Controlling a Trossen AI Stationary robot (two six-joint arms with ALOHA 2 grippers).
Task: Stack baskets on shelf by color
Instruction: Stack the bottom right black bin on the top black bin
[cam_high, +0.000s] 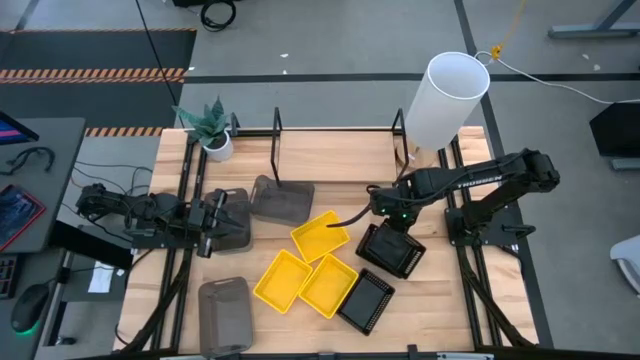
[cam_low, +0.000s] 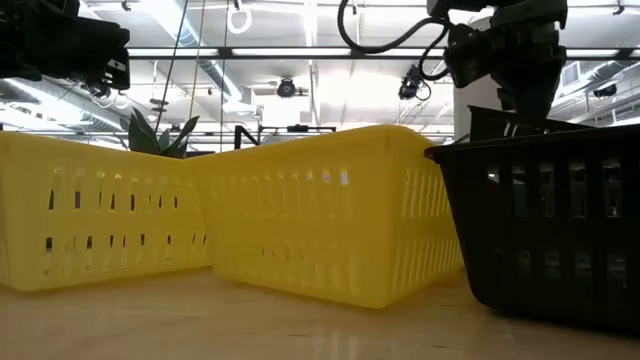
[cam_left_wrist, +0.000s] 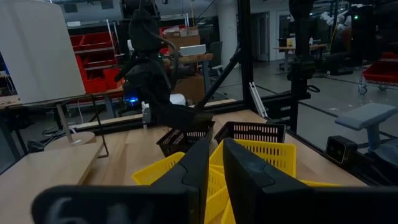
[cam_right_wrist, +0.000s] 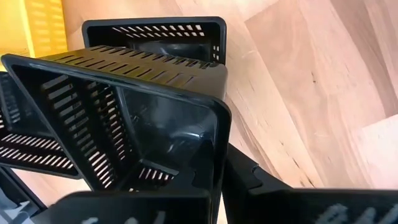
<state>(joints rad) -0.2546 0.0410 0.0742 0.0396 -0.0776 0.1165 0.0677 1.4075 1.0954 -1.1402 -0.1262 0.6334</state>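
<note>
Wooden table (cam_high: 440, 320): right gripper (cam_high: 392, 222) pinches a black basket (cam_high: 392, 250) (probably shelf-bound), left gripper (cam_high: 212, 222) slightly open, idle.

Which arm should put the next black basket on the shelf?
Right. The right pincer is shut on a black basket, lifted and tilted, near the shelf. The left pincer sits over grey baskets.
</note>
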